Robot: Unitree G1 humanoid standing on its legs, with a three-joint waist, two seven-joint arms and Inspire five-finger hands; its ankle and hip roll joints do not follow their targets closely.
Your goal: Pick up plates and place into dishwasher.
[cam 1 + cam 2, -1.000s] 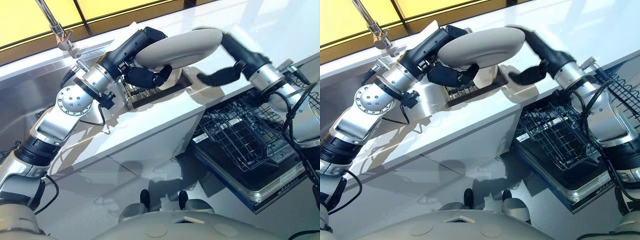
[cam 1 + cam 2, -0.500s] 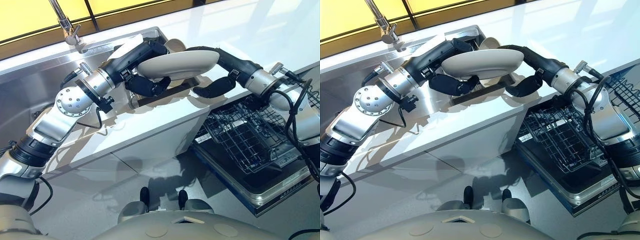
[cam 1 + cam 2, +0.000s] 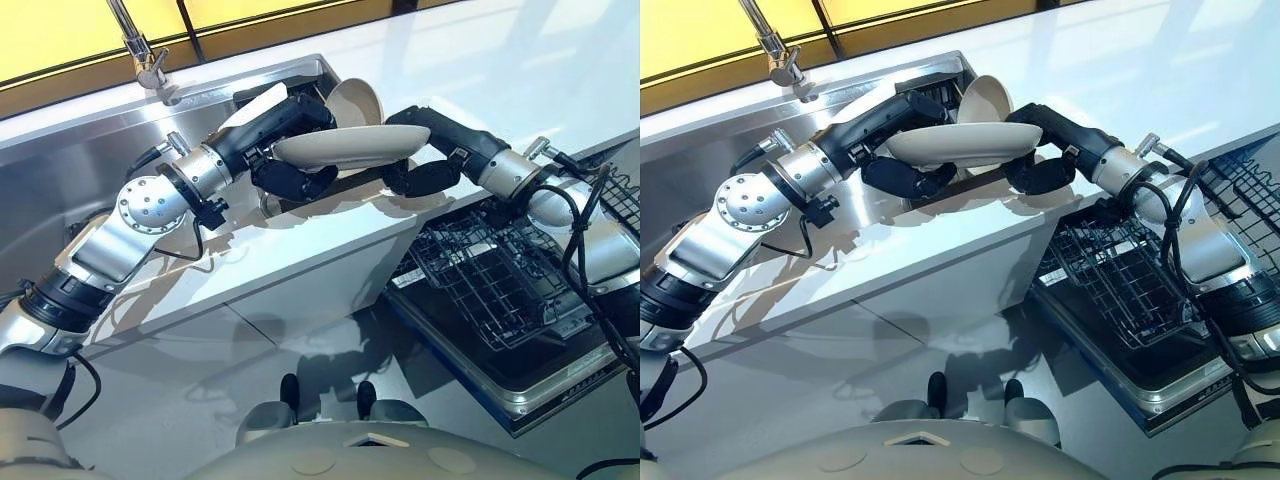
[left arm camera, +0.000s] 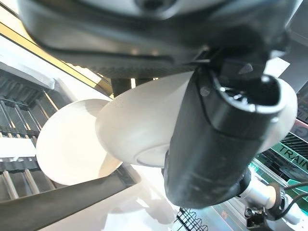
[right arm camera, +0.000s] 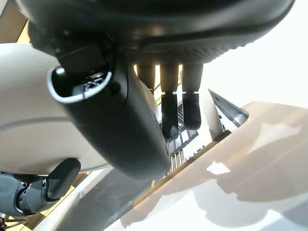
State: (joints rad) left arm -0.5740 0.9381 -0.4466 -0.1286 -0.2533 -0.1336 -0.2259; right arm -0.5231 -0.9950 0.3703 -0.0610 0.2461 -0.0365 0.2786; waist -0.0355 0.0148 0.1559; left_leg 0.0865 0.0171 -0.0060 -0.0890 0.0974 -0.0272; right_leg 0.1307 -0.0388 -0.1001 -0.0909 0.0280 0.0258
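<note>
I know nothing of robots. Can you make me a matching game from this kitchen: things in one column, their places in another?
1 nearer plate
2 farther plate
3 wire basket
4 tap

a on edge at the right end of the sink
b pulled out low on the robot's right
c gripped by left robot hand and right robot hand
d rising behind the sink

Pairs: 1-c, 2-a, 3-b, 4-d

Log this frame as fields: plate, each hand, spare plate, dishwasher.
plate: tilted steeply, above the counter
left hand: pinching the plate's sink-side edge
right hand: pinching the opposite edge
second plate: upright in the rack behind
dishwasher basket: pulled out at robot's right, no plates seen in it
</note>
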